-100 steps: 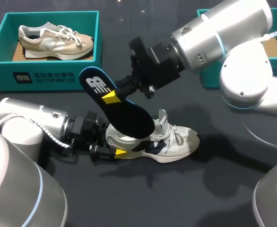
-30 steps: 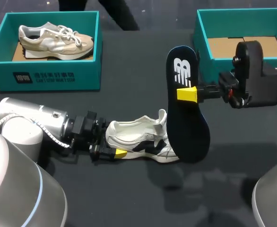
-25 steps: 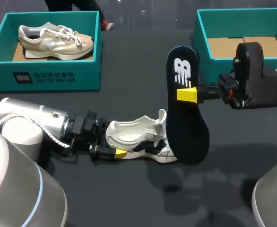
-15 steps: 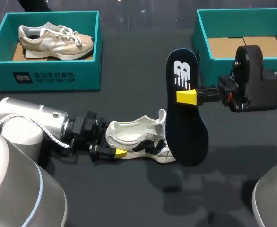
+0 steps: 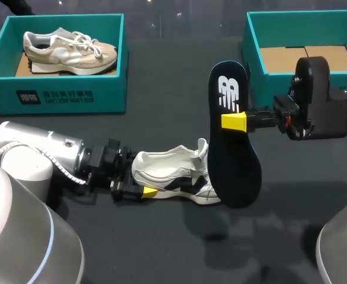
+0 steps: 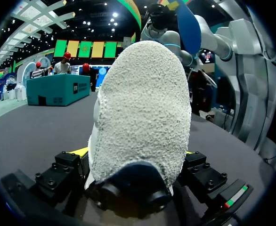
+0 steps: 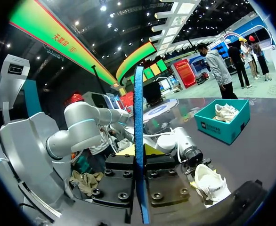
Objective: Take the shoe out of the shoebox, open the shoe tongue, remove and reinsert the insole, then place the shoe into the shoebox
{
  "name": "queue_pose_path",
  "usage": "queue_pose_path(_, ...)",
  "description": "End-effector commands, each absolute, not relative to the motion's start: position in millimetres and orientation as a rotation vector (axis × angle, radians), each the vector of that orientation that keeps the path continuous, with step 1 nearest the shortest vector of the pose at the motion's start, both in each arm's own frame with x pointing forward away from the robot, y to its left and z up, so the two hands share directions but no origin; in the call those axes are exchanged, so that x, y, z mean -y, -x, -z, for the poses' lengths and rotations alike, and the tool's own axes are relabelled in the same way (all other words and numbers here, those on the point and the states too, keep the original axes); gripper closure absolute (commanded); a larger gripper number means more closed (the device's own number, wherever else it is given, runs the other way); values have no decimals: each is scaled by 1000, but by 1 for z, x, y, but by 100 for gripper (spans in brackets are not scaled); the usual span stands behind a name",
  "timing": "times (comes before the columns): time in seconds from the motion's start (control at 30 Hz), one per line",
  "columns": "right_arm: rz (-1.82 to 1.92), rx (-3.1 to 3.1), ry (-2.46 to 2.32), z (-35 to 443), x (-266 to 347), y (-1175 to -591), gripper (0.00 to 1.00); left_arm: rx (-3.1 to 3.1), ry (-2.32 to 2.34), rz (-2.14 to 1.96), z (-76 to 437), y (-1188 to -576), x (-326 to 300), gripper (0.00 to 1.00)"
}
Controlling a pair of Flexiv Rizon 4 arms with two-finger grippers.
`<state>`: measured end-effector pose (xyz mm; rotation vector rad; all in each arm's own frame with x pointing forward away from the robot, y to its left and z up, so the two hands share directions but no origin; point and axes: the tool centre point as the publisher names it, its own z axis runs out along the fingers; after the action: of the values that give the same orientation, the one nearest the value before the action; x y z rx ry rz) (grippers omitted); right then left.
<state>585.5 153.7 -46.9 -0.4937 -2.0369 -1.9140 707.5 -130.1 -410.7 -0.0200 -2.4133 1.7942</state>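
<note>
Here, upright above the black surface [image 5: 161,248]: a navy foam insole [image 5: 235,160] with a white logo, pinched at mid-length between the yellow tips of the right gripper [image 5: 234,120], parted only by the insole's thickness. Rises edge-on ahead of that gripper [image 7: 139,162] as a thin blue strip [image 7: 139,117] in the right wrist view. Hides, with its lower end, the toe of the white-and-navy sneaker [image 5: 170,177] in the head view; cannot tell whether touching. Stands sole-down on the surface, tongue lifted, heel [image 6: 142,117] clamped from both sides by the left gripper [image 5: 139,176]. Behind the right gripper, an open teal shoebox [image 5: 253,35] with a cardboard floor. Well apart, far left, a second teal box [image 5: 61,94] holding a beige sneaker [image 5: 67,47].
</note>
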Motion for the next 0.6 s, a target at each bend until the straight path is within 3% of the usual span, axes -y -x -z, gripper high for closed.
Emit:
queue_pose_path(0.03,1917,2036,497,48,-155,-585,100,2429,6,-1772,404,-708,121,0)
queue_pose_path(0.6,1917,2036,497,48,-155,-585,100,2648,85,-1485,394,-706,87,0)
